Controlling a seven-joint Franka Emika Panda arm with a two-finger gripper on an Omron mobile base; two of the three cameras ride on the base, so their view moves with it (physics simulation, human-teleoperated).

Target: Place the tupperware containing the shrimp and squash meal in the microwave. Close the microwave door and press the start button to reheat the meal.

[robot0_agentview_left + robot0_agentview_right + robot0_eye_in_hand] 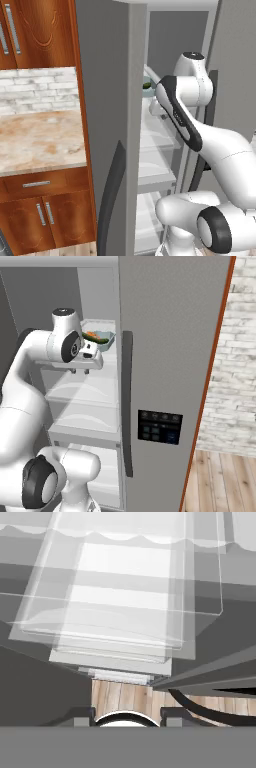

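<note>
Open fridge shelves (pixel 85 388) surround the gripper (pixel 80 371); finger spread cannot be told; tupperware (pixel 100 336) sits just behind it.

The tupperware (pixel 100 335) on the upper fridge shelf is showing partly in the right base view; the robot's wrist is covering its lower left corner. The shrimp (pixel 91 335) and squash (pixel 102 340) are appearing too small to detail. In the left base view, the edge of the fridge's open left door is hiding part of the tupperware (pixel 147 85), leaving a green sliver. The gripper (pixel 127 714) is being cut off by the hand view's bottom edge, so its jaw spacing is not readable. The fridge door (pixel 170 356) is running beyond the frame's top and bottom.
</note>
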